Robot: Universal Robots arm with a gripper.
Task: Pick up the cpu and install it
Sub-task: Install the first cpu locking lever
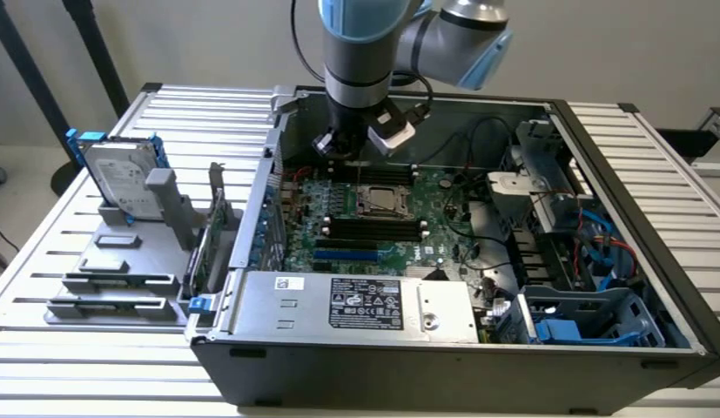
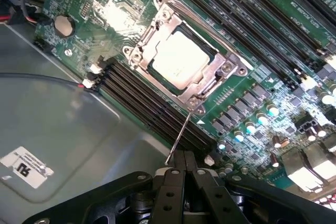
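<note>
At the exterior view's left, a hard drive is stood upright in a grey rack on the slatted counter. Further right, inside the open computer case, the hand is poised above the motherboard, its fingers pressed together with nothing gripped. The cpu is seated in its socket nearby. A thin socket lever reaches the fingertips; contact cannot be told.

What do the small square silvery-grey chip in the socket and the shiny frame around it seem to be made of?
The cpu: likely a metal lid. It is matte silvery-grey and spreads the light softly. The socket frame: likely stamped steel. It is brighter and glossier, with sharp glints at its edges and corners.
</note>
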